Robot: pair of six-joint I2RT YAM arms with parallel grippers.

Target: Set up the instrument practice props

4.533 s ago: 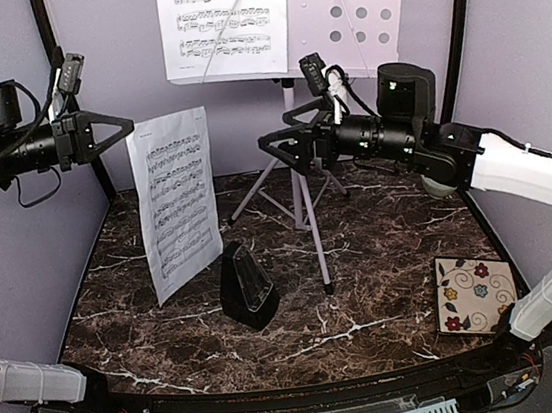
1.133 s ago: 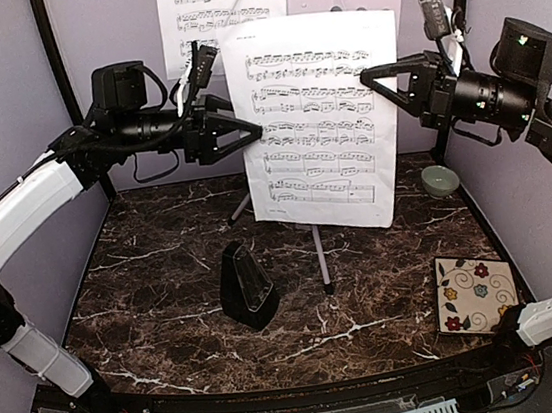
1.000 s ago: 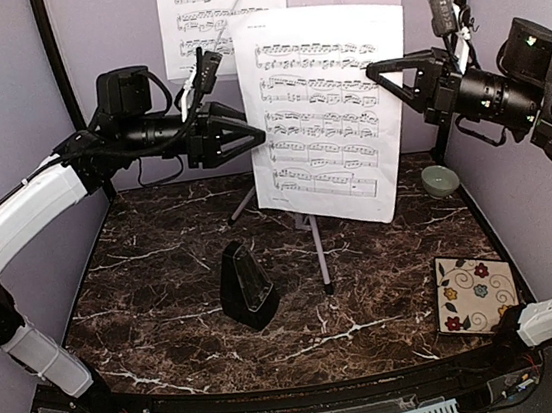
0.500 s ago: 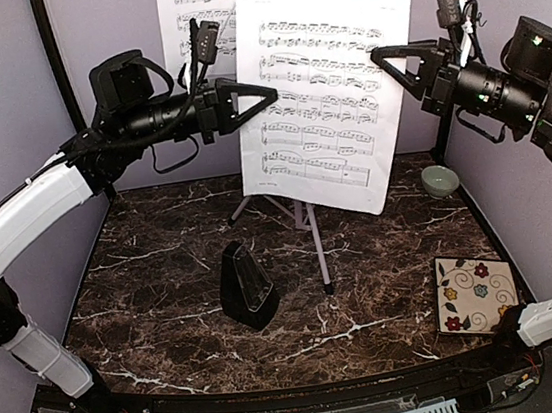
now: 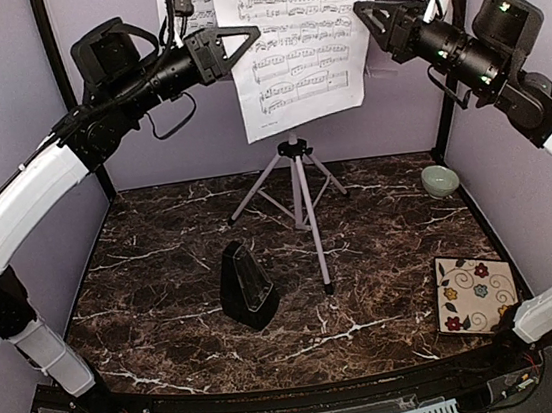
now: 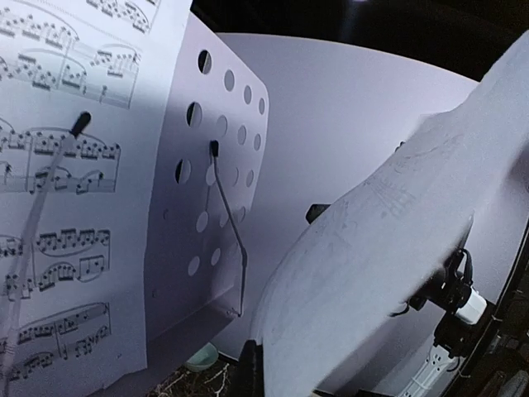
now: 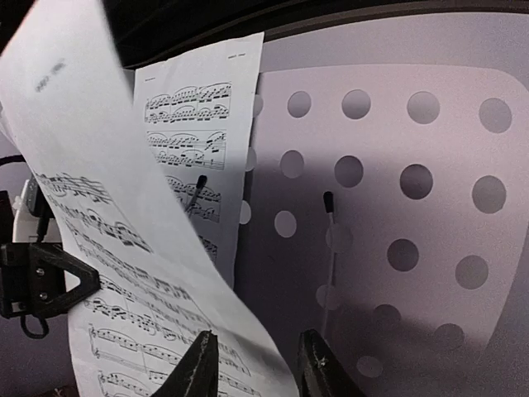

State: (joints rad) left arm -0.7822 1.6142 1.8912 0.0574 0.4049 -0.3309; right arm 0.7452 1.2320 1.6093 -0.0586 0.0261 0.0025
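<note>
Sheet (image 5: 301, 42) hangs high before the stand desk (image 7: 397, 207), its left edge clamped in the left gripper (image 5: 251, 34); the right gripper (image 5: 361, 10) has jaws parted around the right edge. Second sheet (image 7: 207, 141) covers the desk's left part only. Tripod (image 5: 299, 189) and metronome (image 5: 245, 286) stand well below, apart.

Lavender walls (image 5: 387, 122) enclose a dark marble-veined tabletop (image 5: 148, 313)

Floral tile (image 5: 476, 293) on marble tabletop (image 5: 164, 281), pale green bowl (image 5: 440, 180) farther back
</note>
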